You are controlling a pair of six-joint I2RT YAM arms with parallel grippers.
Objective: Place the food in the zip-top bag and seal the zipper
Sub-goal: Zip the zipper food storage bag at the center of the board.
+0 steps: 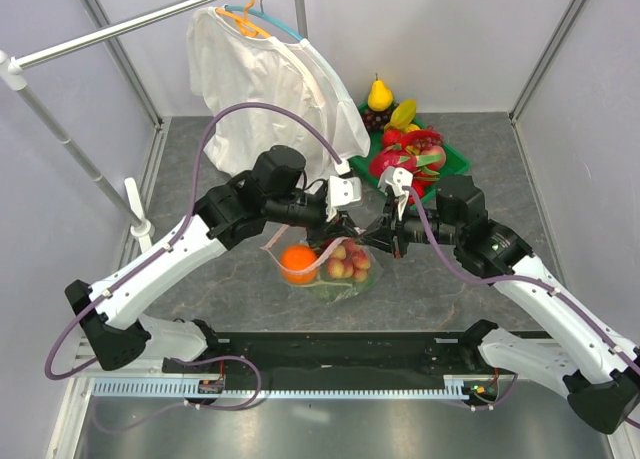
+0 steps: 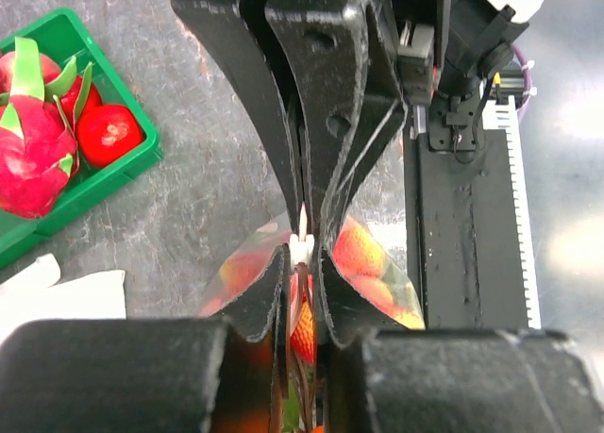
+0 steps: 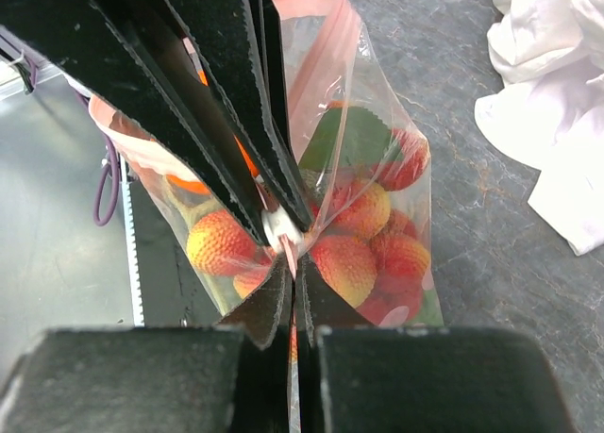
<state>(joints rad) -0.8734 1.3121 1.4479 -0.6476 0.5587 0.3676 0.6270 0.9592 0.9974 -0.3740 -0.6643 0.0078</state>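
The clear zip-top bag hangs low over the table between my two grippers. It holds an orange, a bunch of red and yellow lychees and something leafy green. My left gripper is shut on the zipper's white tab at the bag's top edge. My right gripper faces it tip to tip and is shut on the pink zipper strip right beside the tab. In the right wrist view the pink strip runs away behind the left fingers. The lychees show through the plastic.
A green tray at the back right holds more fruit, with a pear, a banana and a dragon fruit. A white shirt hangs from a rack at the back. The black base rail runs along the near edge.
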